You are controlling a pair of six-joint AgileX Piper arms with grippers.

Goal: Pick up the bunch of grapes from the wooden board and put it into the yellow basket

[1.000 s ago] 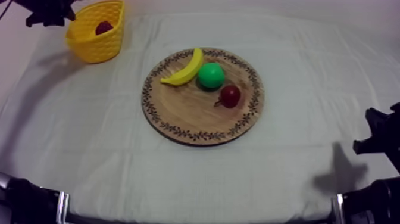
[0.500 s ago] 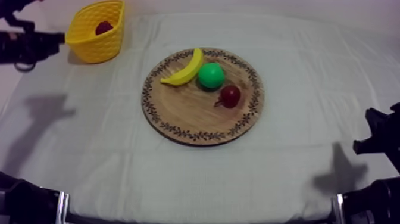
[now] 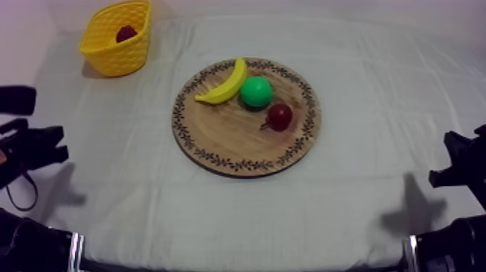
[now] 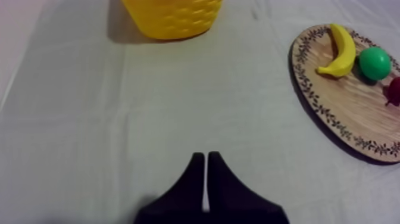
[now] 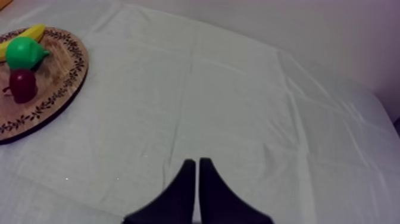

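Item: bunch of grapes (image 3: 126, 33), seen as a small dark red-purple lump, knobbly in outline, lying inside the yellow basket (image 3: 116, 56) at the upper left of the top view; its detail is too small to be made out. Yellow basket: moulded plastic, woven-lattice wall, flared rim, standing upright. Wooden board (image 3: 239, 148): round, flat, warm grain, a dark leaf pattern around the rim, set at the centre of the frame; no grapes are seen on it. Carried on the board: a banana (image 3: 226, 83), smooth, yellow and curved; a pear (image 3: 256, 92), glossy green and rounded, just beside the banana; a small red fruit (image 3: 279, 116), dark, shiny and stemmed, near the pear. Counter (image 3: 376, 108): covered by a grey-white cloth, matte and lightly creased. Left gripper (image 4: 205, 158): fingers pressed together into a narrow wedge, nothing held, placed at the left edge of the top view, well apart from basket and board. Right gripper (image 5: 196, 162): fingers likewise pressed together, empty, over bare cloth. Step in hand: the delivery is judged complete, the placing done. Next move: no further grasp is judged to be called for, only the settling of the left arm at rest.
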